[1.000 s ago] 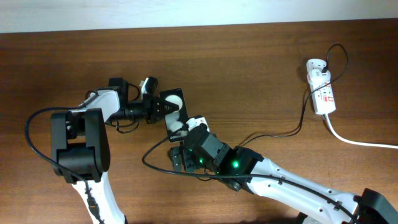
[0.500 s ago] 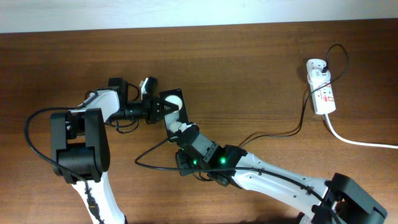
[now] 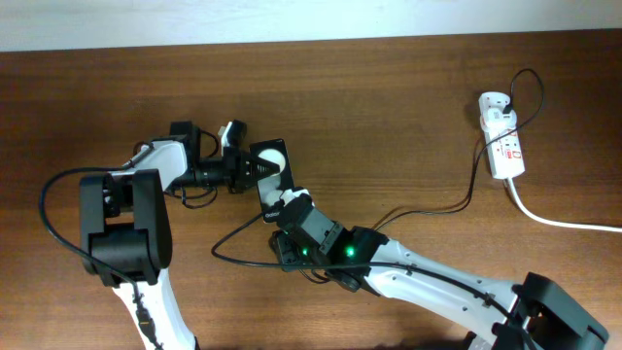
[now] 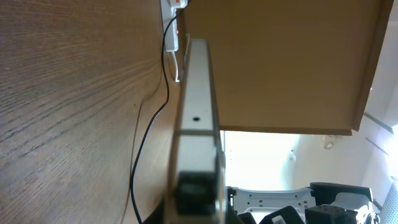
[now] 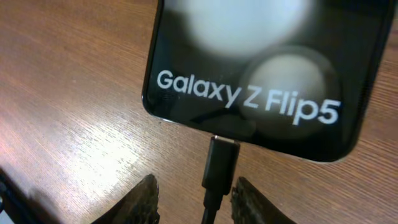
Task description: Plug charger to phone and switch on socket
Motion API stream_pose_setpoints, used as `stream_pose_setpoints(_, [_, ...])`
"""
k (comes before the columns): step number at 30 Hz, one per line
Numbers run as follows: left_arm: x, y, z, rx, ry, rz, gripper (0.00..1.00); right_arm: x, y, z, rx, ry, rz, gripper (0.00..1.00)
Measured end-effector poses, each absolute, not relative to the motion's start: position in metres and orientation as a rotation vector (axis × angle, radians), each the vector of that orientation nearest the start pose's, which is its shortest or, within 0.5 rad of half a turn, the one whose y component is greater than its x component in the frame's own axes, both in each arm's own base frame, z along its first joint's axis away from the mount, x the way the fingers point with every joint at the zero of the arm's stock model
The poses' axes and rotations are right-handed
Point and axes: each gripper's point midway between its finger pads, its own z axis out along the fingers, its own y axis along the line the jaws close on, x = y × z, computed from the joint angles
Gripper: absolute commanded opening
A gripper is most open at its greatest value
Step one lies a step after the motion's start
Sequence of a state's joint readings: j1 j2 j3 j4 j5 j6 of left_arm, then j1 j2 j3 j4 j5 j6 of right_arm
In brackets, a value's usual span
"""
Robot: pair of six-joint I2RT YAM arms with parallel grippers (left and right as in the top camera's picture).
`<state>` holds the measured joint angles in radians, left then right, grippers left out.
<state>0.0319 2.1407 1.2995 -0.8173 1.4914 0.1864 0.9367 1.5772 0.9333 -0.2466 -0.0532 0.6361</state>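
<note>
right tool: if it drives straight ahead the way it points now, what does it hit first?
The charger plug. It sits between the fingers of the right tool, its tip at the bottom edge of the phone. Just behind the plug comes that phone edge. Whether the plug is fully seated is unclear.

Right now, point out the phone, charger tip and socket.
phone (image 5: 249, 93): right wrist view, on the lettered end of its black face.
charger (image 5: 221, 163): right wrist view, on the connector tip at the phone's edge.
socket (image 3: 504, 146): overhead view, on the white strip body.
</note>
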Motion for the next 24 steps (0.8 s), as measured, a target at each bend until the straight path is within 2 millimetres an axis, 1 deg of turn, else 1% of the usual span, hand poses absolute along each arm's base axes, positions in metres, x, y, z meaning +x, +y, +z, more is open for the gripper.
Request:
stream_pose_setpoints(2, [0.368,-0.16,0.106,0.083,2.246,-2.073,0.0,0.235,0.334,0.092,-0.418,2.565,0.705,0.32])
stream_pose_setpoints(3, [0.368,-0.16,0.106,0.083,2.247,-2.073,0.0,0.235,0.334,0.096,-0.422,2.554,0.711,0.26])
stream_pose_setpoints(4, [0.368,-0.16,0.106,0.083,2.247,-2.073,0.0,0.234,0.332,0.096,-0.429,2.558,0.703,0.19])
stream_pose_setpoints(5, [0.368,-0.16,0.106,0.083,2.246,-2.073,0.0,0.232,0.33,0.094,-0.428,2.569,0.696,0.15])
stream_pose_setpoints(7, [0.368,-0.16,0.106,0.083,2.246,-2.072,0.0,0.231,0.328,0.092,-0.431,2.583,0.684,0.14])
stream_pose_setpoints(8, [0.368,-0.16,0.106,0.082,2.247,-2.073,0.0,0.23,0.327,0.091,-0.431,2.587,0.68,0.1])
stream_pose_setpoints(9, [0.368,-0.16,0.106,0.083,2.247,-2.073,0.0,0.229,0.325,0.089,-0.435,2.599,0.668,0.04])
stream_pose_setpoints(18, [0.369,-0.159,0.106,0.083,2.243,-2.071,0.0,0.232,0.324,0.09,-0.411,2.602,0.679,0.04])
stream_pose_setpoints(21, [0.371,-0.156,0.108,0.081,2.222,-2.076,0.0,0.237,0.326,0.095,-0.392,2.613,0.797,0.04])
stream_pose_setpoints(24, [0.373,-0.153,0.11,0.071,2.207,-2.081,0.0,0.238,0.329,0.099,-0.387,2.606,0.85,0.04])
